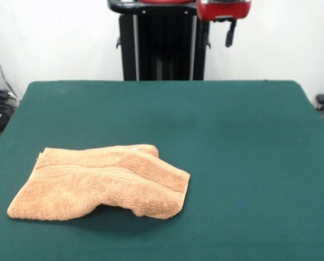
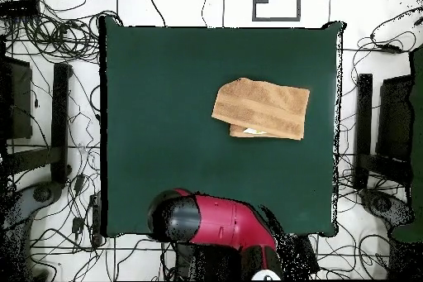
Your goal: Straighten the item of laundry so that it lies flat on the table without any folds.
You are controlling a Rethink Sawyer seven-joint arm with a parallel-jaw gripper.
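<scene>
The red and black arm [image 2: 216, 222] is drawn back over the robot's own edge of the table, folded close to the pedestal [image 1: 163, 46]. In the front view only its red housing and a dark gripper [image 1: 229, 33] tip hanging below it show at the top edge. The gripper is open.

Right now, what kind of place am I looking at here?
Probably a robotics lab test station: a red robot arm on a pedestal at a green cloth-covered table, loose cables strewn across the floor, and a folded towel as the test object.
</scene>
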